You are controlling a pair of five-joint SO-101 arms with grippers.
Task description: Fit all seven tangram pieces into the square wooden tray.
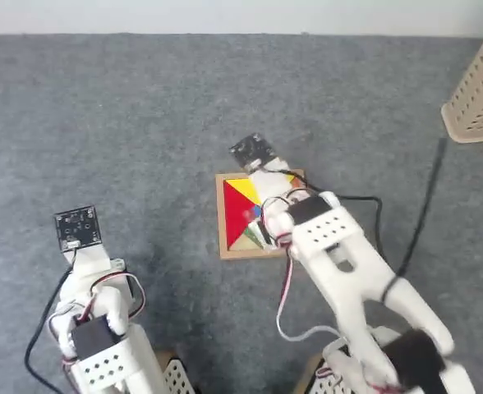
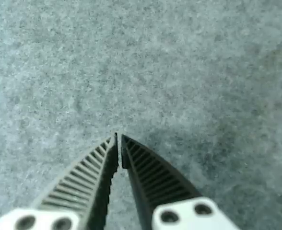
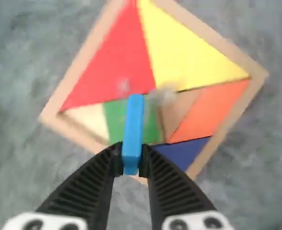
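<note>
Off to the left of the tray, the left gripper (image 2: 118, 136) hangs over bare carpet (image 2: 189, 62), fingers pinched together with nothing between them. That one is out of the action.

Over at five o'clock the right arm (image 1: 348, 271) stretches in toward the middle of the table. The right gripper (image 3: 130, 152) is clamped on the light blue piece (image 3: 133, 124), which stands on edge between the jaws, just above the tray (image 1: 221, 217).

Look inside the tray. Red (image 3: 117, 67) and yellow (image 3: 184, 52), the two big triangles, sit side by side and fill about half of it. In the other half lie orange (image 3: 213, 110), navy (image 3: 184, 151), green (image 3: 113, 124) and a small cream piece (image 3: 90, 120). That makes six seated, by my count, and blue is the seventh.

Between green and orange there is a patch of bare wood (image 3: 177, 108). I reckon that is the last slot. Blue hangs over green, right beside that slot.

So this looks like the final placement. The trouble is that the piece is upright, not flat. To my eye it wants shifting toward the bare wood, tipping onto its face and turning until its edges line up before the jaws let go. If it catches on green or orange, it will sit proud.

Far off at two o'clock, a pale slatted basket (image 1: 480, 90) stands well apart. A black cable (image 1: 422, 213) trails past the right arm.
</note>
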